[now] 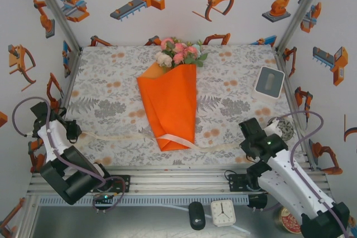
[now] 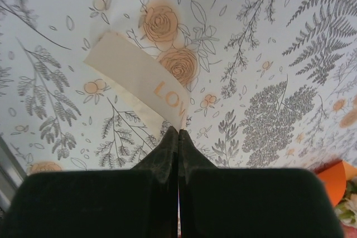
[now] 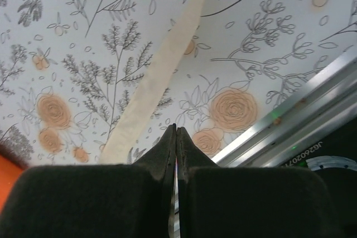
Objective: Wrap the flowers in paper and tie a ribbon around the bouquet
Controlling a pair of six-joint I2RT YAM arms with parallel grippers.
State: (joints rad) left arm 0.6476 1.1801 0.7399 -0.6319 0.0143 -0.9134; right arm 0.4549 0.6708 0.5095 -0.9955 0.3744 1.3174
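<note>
1. Bouquet [image 1: 167,104] lies on the floral-print table cover [image 1: 234,98], well ahead of both arms and between them, with its narrow end nearest the fingers and its blooms farthest from them.
2. Pink, white and pale-green flowers [image 1: 178,53] crown the orange paper [image 1: 162,90], which is folded into a long cone around the stems.
3. A cream ribbon [image 1: 178,139] crosses the cone's narrow end and trails across the cover towards each arm.
4. Left gripper [image 2: 178,131]: fingers pressed together. The ribbon's printed end lies just ahead of the tips and to their left, its near corner running right up to them; whether it is pinched cannot be told.
5. Right gripper [image 3: 175,128]: fingers likewise together. The ribbon runs diagonally away ahead of the tips and passes just to their left; a grip on it cannot be confirmed.
6. An aluminium rail [image 3: 290,121] slants to the right of the right fingers.
7. An orange corner of the paper peeks in at the far right of the left fingers, seen from the left wrist.
</note>
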